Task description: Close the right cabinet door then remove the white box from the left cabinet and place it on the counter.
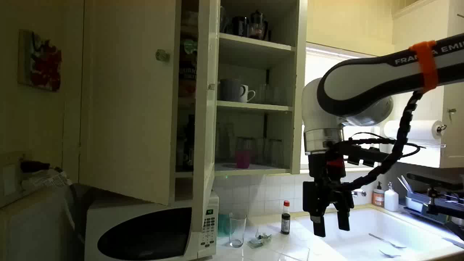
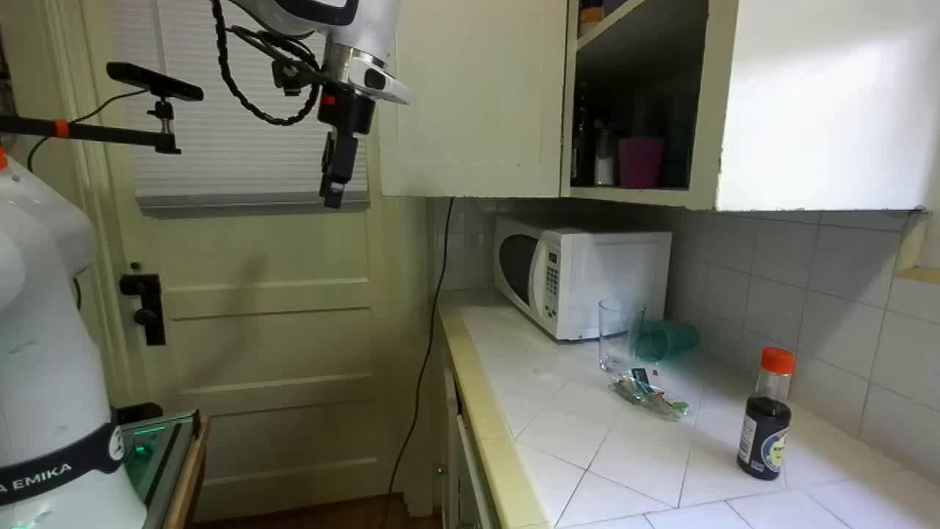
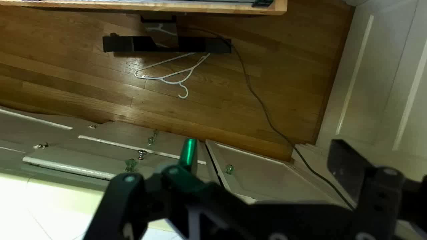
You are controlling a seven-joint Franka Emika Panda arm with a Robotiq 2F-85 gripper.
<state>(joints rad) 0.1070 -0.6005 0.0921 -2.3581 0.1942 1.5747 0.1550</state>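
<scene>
Above the tabletop, the left cabinet sits partly screened by its ajar knobbed door. The right cabinet door juts outward; to close it well, reach round the free edge, press the outer face and sweep slowly towards the crockery shelves. The end effector is released, jaws wide and empty, apart from that door. The white box is in sight, on the countertop under the left cabinet.

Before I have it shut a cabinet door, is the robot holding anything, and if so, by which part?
Nothing is held: the fingers stand apart, with nothing between them in an exterior view.
</scene>
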